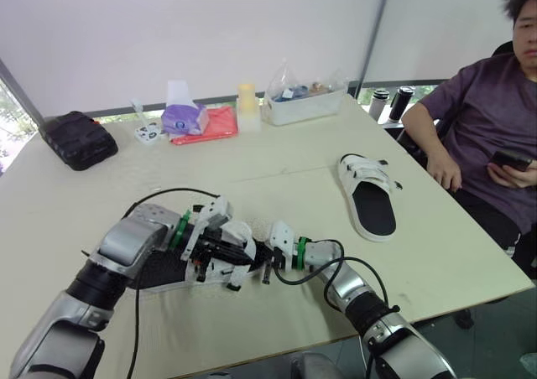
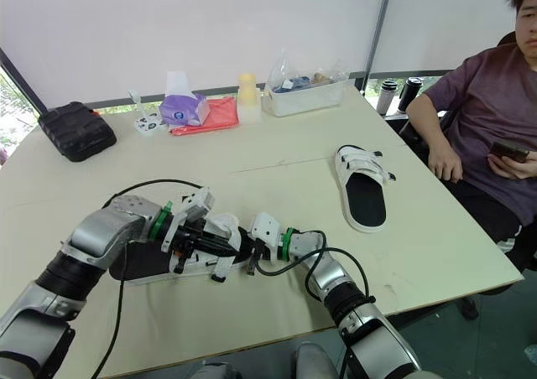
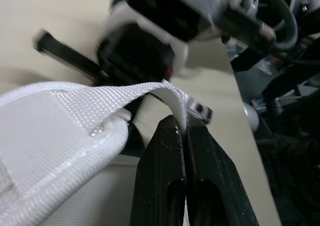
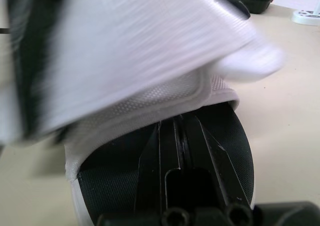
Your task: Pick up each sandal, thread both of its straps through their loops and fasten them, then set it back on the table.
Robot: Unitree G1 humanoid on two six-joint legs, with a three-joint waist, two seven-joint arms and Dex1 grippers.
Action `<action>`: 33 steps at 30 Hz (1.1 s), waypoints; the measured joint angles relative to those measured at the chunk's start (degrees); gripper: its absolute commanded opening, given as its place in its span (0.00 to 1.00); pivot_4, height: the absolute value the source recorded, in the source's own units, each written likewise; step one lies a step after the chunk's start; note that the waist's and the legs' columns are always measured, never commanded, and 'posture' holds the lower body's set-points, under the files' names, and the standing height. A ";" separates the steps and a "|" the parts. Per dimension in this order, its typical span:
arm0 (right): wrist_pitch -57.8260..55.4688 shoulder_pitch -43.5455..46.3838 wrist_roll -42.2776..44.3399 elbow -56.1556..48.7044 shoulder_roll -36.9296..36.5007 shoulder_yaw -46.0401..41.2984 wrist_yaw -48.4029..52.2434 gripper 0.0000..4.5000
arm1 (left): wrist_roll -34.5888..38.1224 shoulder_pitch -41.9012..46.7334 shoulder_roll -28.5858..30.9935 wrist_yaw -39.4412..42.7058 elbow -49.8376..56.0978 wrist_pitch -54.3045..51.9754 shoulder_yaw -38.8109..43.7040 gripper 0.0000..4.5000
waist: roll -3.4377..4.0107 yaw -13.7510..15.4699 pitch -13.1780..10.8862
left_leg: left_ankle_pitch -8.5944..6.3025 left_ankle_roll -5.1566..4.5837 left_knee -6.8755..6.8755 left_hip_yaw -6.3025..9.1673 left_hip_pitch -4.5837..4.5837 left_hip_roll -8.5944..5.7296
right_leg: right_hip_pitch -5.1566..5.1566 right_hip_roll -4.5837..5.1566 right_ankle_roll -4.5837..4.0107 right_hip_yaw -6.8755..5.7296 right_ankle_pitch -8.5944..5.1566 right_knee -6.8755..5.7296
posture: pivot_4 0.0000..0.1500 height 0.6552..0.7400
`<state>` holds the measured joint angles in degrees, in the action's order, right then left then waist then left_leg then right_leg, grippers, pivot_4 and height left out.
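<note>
One sandal (image 1: pixel 367 193) looks fastened; on the other sandal (image 1: pixel 164 272) your left claw (image 3: pixel 183 125) pinches a loose strap (image 3: pixel 125 93), right claw (image 4: pixel 179 126) clenched.

White woven webbing strap (image 3: pixel 100 98): coarse ribbed cloth, slight sheen. Black sandal footbed (image 4: pixel 115 186): matt, fine-grained fabric. Left gripper (image 3: pixel 182 128) jaws: smooth black plastic, faint gloss. Beige surface (image 1: pixel 277 169): smooth, matt.

Stereo head pair high over the table (image 1: pixel 277 178); wrist cameras close against the near sandal (image 3: pixel 60 136)
</note>
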<state>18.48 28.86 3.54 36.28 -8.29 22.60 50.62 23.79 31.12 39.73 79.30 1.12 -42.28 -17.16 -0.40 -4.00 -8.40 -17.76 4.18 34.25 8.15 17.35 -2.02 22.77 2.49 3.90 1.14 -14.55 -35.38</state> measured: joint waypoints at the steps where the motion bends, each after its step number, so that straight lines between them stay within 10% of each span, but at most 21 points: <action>1: 0.00 -0.04 0.00 0.00 0.00 0.00 -0.09 0.00 | 0.18 -0.14 0.77 0.16 0.34 -0.11 0.03 0.02 | 0.01 0.01 0.01 | 0.00 0.00 0.00 0.00 0.00 0.00 | 0.00 0.00 0.00 0.01 0.00 0.00 | 1.00 1.00; 13: 0.00 -0.15 0.00 0.00 0.35 0.10 -0.37 0.00 | 8.07 -4.32 1.23 -8.02 5.57 -10.96 10.85 0.02 | 0.01 -0.19 -0.01 | 0.00 0.00 -0.02 -0.02 -0.02 0.05 | 0.03 0.01 -0.01 0.04 0.00 0.00 | 1.00 1.00; 20: 0.48 -0.28 -0.01 0.60 0.40 -0.14 -1.16 0.00 | 13.53 -20.26 -5.63 -26.74 22.84 -17.56 20.52 0.59 | -0.18 0.21 -0.06 | -0.01 0.04 -0.04 -0.01 -0.09 0.30 | -0.03 -0.04 -0.01 0.02 -0.01 0.04 | 1.00 1.00; 33: 1.64 0.87 -0.02 2.52 0.67 0.29 -0.38 0.00 | 30.74 -35.44 -6.11 -43.98 41.49 -27.83 37.42 0.59 | -0.06 -0.01 -0.06 | -0.08 0.22 -0.05 -0.15 -0.28 0.36 | 0.00 -0.06 -0.04 -0.02 -0.02 0.09 | 1.00 1.00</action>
<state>20.12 29.73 3.52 38.81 -7.61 22.89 50.24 54.53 -4.32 33.62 35.32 42.62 -70.11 20.26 -0.46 -4.02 -8.46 -17.84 4.40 34.20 8.01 17.07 -1.66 22.77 2.43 3.87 1.13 -14.57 -35.29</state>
